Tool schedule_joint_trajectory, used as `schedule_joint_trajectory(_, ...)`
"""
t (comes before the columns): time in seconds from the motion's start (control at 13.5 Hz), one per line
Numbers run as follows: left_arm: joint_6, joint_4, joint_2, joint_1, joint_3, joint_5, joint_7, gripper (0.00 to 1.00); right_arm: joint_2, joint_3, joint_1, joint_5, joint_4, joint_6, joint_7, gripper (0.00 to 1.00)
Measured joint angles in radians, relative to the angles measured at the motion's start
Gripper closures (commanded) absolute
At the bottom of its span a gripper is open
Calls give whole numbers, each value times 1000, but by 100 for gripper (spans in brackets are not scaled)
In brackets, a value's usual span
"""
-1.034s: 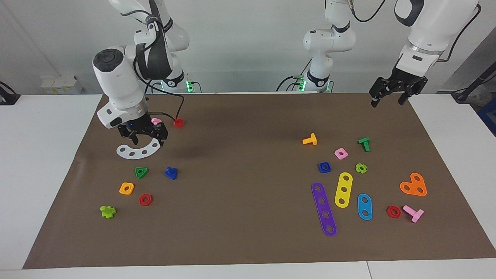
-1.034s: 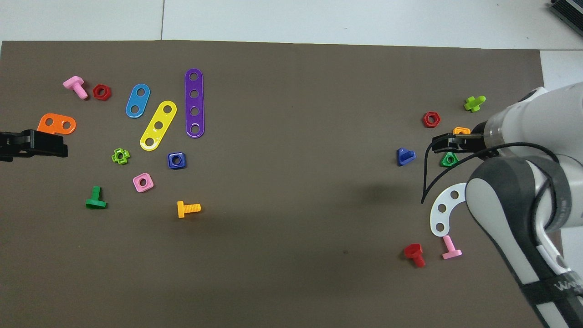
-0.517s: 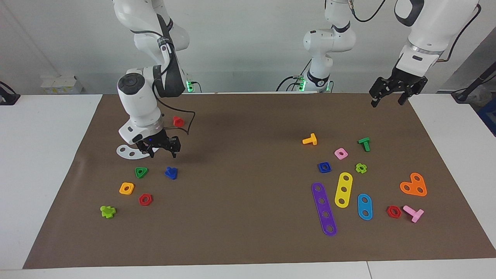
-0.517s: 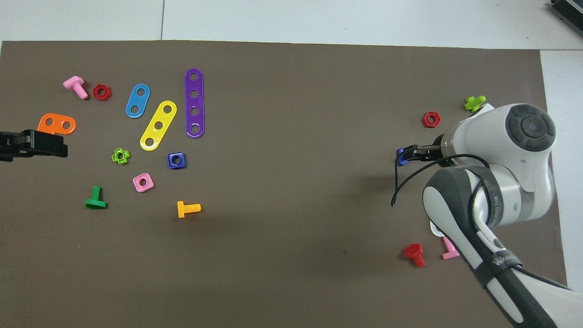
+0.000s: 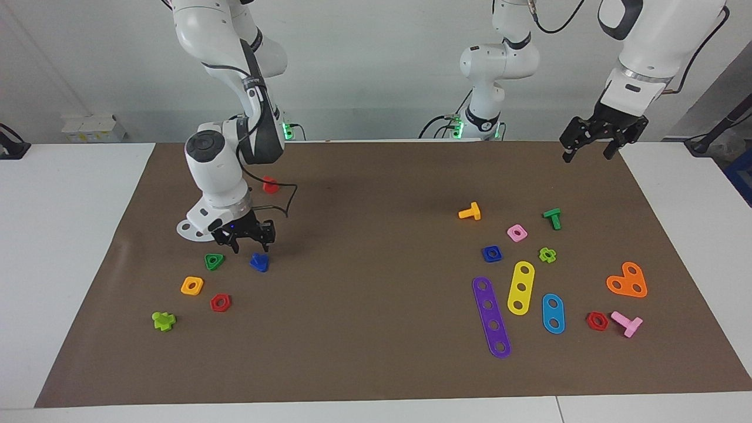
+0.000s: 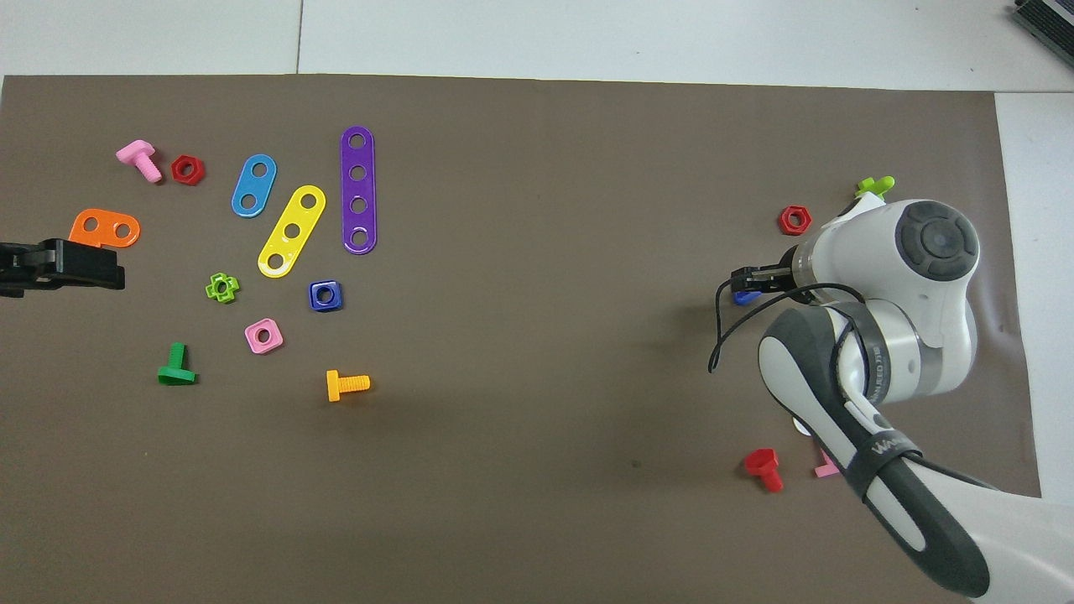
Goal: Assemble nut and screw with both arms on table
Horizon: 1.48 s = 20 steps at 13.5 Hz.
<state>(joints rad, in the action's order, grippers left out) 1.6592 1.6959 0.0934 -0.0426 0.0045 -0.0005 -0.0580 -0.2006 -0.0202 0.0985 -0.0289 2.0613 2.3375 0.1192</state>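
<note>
The dark-blue screw (image 5: 258, 261) lies on the brown mat (image 5: 376, 352) toward the right arm's end of the table. In the overhead view only its edge (image 6: 741, 297) shows under the gripper. My right gripper (image 5: 251, 243) hangs open just above the screw, not touching it; it also shows in the overhead view (image 6: 749, 278). The dark-blue square nut (image 5: 492, 253) lies toward the left arm's end and shows in the overhead view (image 6: 325, 295). My left gripper (image 5: 587, 154) waits open, raised over the mat's corner by its own base; it reaches into the overhead view (image 6: 63, 264).
A green triangular nut (image 5: 214, 261), an orange-yellow nut (image 5: 192, 285) and a red hex nut (image 5: 220, 302) lie close to the screw. A white curved strip (image 5: 191, 230) lies under the right arm. A pink nut (image 5: 517, 232) and a purple strip (image 5: 491, 317) lie by the blue nut.
My right gripper has moved a little sideways to over the blue screw and has come down lower. The left arm has not moved.
</note>
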Motion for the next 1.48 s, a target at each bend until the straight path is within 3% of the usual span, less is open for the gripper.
schedule_joint_trajectory(0.59, 0, 0, 0, 0, 0, 0, 0, 0, -35, 1, 0, 0, 25, 116, -5, 35)
schedule_joint_trajectory(0.81, 0, 0, 0, 0, 0, 0, 0, 0, -35, 1, 0, 0, 27, 116, -6, 48)
schedule_joint_trajectory(0.96, 0, 0, 0, 0, 0, 0, 0, 0, -35, 0, 1, 0, 27, 116, -7, 65)
schedule_joint_trajectory(1.03, 0, 0, 0, 0, 0, 0, 0, 0, -35, -1, 1, 0, 28, 116, -8, 79)
schedule_joint_trajectory(1.11, 0, 0, 0, 0, 0, 0, 0, 0, -35, -1, 1, 0, 29, 116, -10, 100)
schedule_joint_trajectory(1.48, 0, 0, 0, 0, -1, 0, 0, 0, -24, -1, 2, 0, 21, 91, -34, 100)
